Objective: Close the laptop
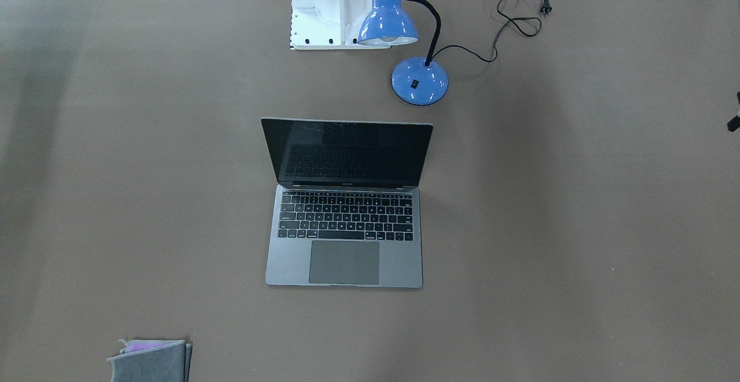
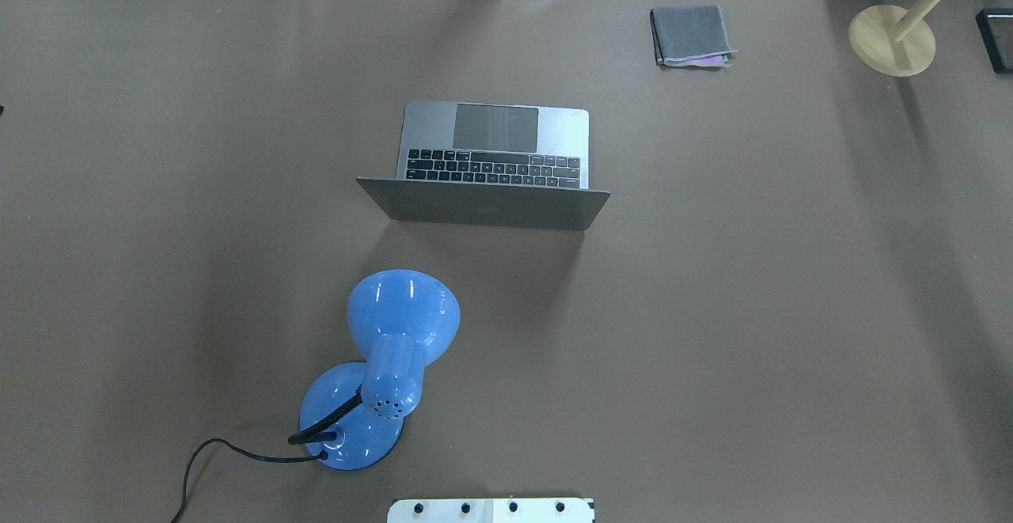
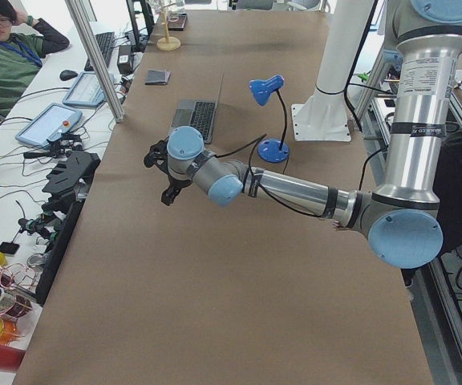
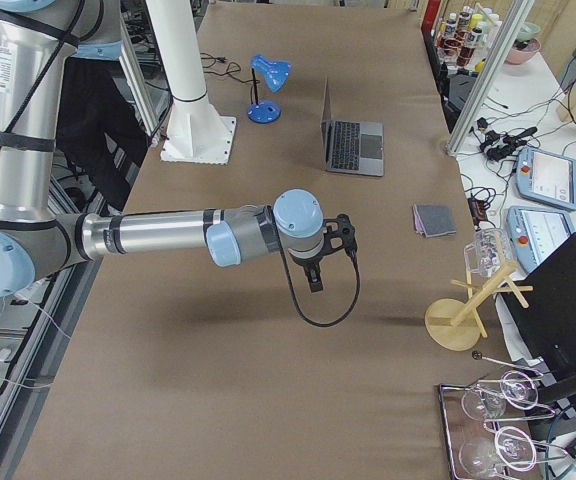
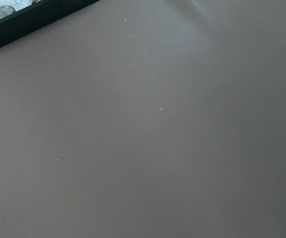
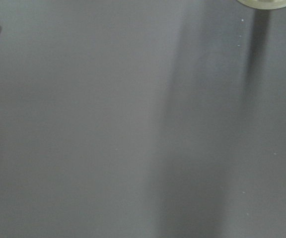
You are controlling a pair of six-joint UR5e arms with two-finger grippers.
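Note:
The laptop [image 1: 399, 263] stands open in the middle of the brown table, a slim grey one with black keys and a dark screen. Its lid back faces the robot [image 2: 483, 206]. It also shows in the left side view [image 3: 199, 119] and the right side view [image 4: 356, 146]. My left gripper [image 3: 160, 175] hovers over bare table well to the laptop's left. My right gripper [image 4: 330, 255] hovers over bare table well to its right. Both show clearly only in the side views, so I cannot tell whether they are open or shut. The wrist views show mostly the table surface.
A blue desk lamp [image 2: 396, 349] with a black cord [image 1: 514, 21] stands between the laptop and the robot's white base [image 1: 324, 6]. A folded grey cloth [image 2: 690, 35] lies at the far right. A wooden stand [image 2: 893, 40] is at the far right corner.

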